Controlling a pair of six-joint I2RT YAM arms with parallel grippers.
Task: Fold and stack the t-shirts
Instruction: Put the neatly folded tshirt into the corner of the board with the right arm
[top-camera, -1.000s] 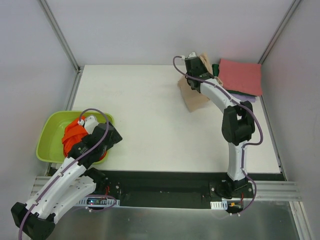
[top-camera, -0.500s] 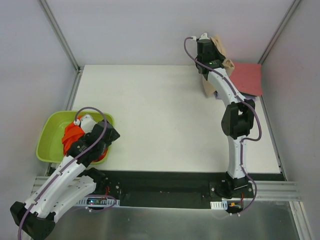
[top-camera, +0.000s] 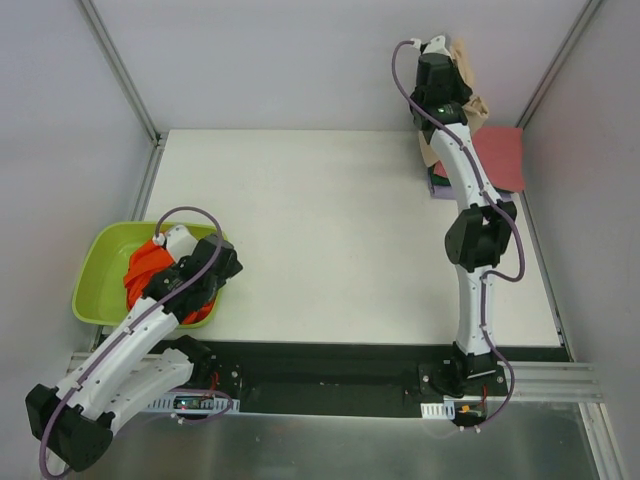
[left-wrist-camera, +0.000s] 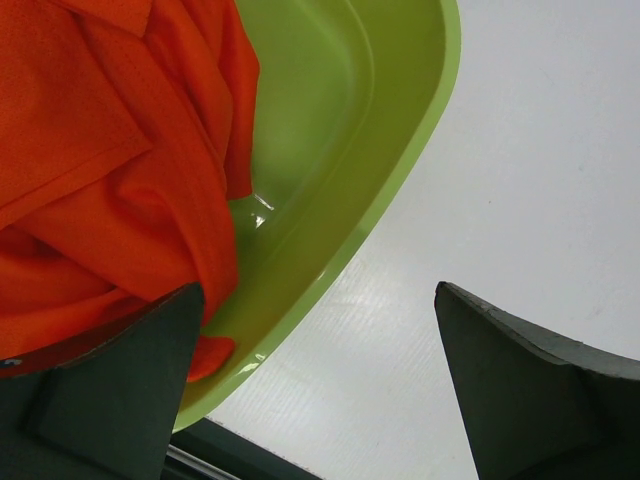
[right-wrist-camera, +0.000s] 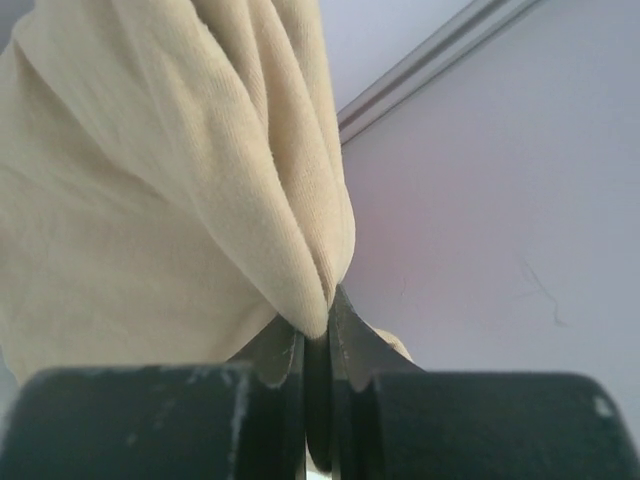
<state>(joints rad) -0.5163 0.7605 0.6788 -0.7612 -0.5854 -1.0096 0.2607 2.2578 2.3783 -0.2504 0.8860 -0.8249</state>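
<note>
The right gripper (right-wrist-camera: 318, 318) was pinched shut on a narrow bunch of the beige t-shirt (right-wrist-camera: 150, 200), held high at the far right above the pinkish-red t-shirt (top-camera: 503, 155) that topped the folded stack. With so little cloth between the jaws, the shirt could have slipped free. Since it hung bunched rather than flat, it could also have landed crumpled, off the pile, dragging the top fold askew. The left gripper (left-wrist-camera: 318, 300) was spread wide and held nothing, straddling the rim of the lime-green basin (left-wrist-camera: 400, 130) at the near left, one finger over the orange t-shirt (left-wrist-camera: 100, 150) heaped inside. Closing there might have caught plastic instead of cloth. The white table (top-camera: 300, 220) looked smooth and matte, enclosed by pale grey walls (top-camera: 300, 60) with metal corner posts (top-camera: 120, 70).
</note>
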